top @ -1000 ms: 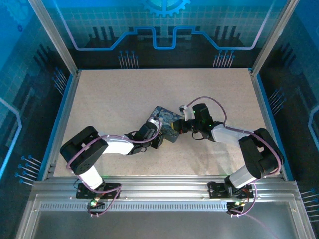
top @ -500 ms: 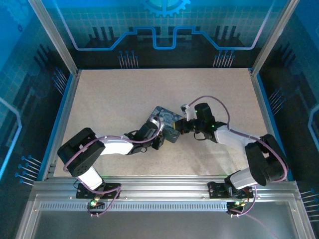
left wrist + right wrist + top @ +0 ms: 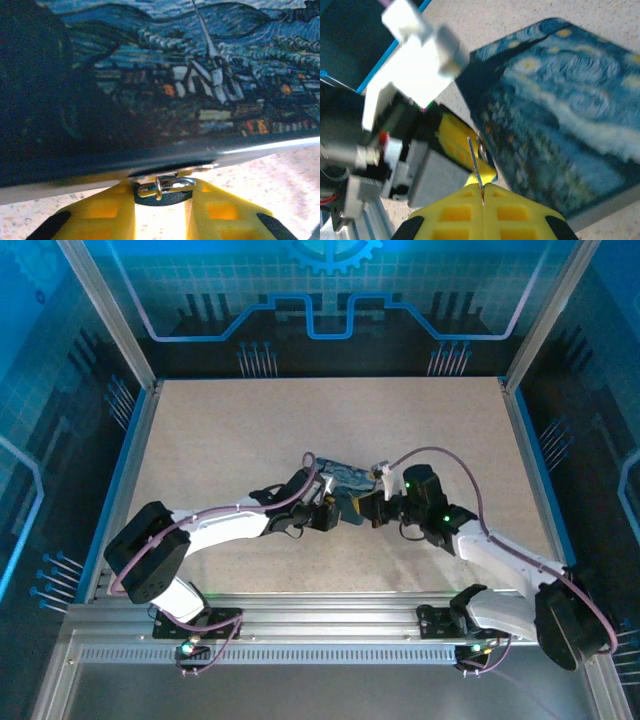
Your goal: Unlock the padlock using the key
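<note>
The padlock (image 3: 167, 199), a tiny dark body with a silvery shackle, sits pinched between my left gripper's yellow fingers (image 3: 100, 215), right under the edge of the blue starry-night tin (image 3: 200, 85). In the top view my left gripper (image 3: 325, 512) and right gripper (image 3: 364, 508) face each other just in front of the tin (image 3: 347, 476). My right gripper (image 3: 483, 187) is shut on the key (image 3: 474, 161), a thin metal sliver. It sticks out toward the left gripper's yellow finger (image 3: 455, 132) beside the tin (image 3: 560, 125).
The beige tabletop (image 3: 220, 430) has blue side rails and dark panels behind. The left wrist's white and grey housing (image 3: 415, 80) stands close to the key's left side. The near metal rail (image 3: 320, 615) carries both arm bases.
The right arm has stretched out and its gripper risen a little. The left gripper shifted right and narrowed on the padlock. The tin now looks narrower, tipped toward the back.
</note>
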`<action>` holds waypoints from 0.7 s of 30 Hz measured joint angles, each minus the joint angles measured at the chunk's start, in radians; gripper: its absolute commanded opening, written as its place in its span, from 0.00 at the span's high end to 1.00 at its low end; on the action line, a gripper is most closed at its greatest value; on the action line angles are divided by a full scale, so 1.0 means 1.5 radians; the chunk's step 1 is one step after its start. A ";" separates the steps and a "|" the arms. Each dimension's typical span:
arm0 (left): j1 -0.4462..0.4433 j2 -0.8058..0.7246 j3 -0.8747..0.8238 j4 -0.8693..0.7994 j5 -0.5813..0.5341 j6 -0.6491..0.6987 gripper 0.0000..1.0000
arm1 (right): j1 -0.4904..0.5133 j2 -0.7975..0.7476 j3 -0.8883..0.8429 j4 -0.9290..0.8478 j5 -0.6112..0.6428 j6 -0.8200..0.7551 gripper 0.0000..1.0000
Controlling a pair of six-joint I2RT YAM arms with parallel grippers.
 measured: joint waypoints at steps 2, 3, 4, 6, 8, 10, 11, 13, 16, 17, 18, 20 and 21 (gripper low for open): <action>0.000 0.000 0.026 -0.024 0.011 -0.021 0.76 | 0.013 -0.026 -0.028 0.001 0.012 0.000 1.00; 0.000 0.000 0.038 -0.034 0.016 -0.032 0.76 | 0.019 -0.038 -0.043 0.004 0.019 0.000 1.00; 0.000 0.000 0.047 -0.040 0.020 -0.043 0.76 | 0.025 -0.048 -0.056 0.007 0.027 0.000 1.00; 0.000 0.000 0.060 -0.050 0.027 -0.061 0.77 | 0.035 -0.059 -0.077 0.011 0.041 0.000 1.00; 0.000 0.000 0.066 -0.056 0.031 -0.078 0.78 | 0.046 -0.065 -0.094 0.019 0.057 -0.003 1.00; 0.000 0.000 0.070 -0.065 0.035 -0.094 0.78 | 0.063 -0.067 -0.113 0.033 0.078 -0.006 1.00; 0.000 0.001 0.072 -0.069 0.036 -0.100 0.78 | 0.069 -0.067 -0.120 0.040 0.086 -0.007 1.00; 0.000 0.004 0.077 -0.076 0.040 -0.113 0.79 | 0.079 -0.067 -0.139 0.059 0.104 -0.008 1.00; 0.000 0.009 0.086 -0.083 0.046 -0.125 0.79 | 0.085 -0.062 -0.161 0.084 0.128 -0.013 1.00; 0.000 0.009 0.087 -0.084 0.047 -0.130 0.79 | 0.089 -0.058 -0.164 0.092 0.135 -0.017 1.00; 0.000 0.009 0.089 -0.085 0.048 -0.135 0.79 | 0.091 -0.053 -0.166 0.103 0.140 -0.021 1.00; 0.002 0.009 0.091 -0.087 0.050 -0.138 0.79 | 0.094 -0.044 -0.172 0.130 0.147 -0.029 1.00; 0.002 0.009 0.091 -0.087 0.052 -0.141 0.79 | 0.095 -0.039 -0.176 0.146 0.150 -0.032 1.00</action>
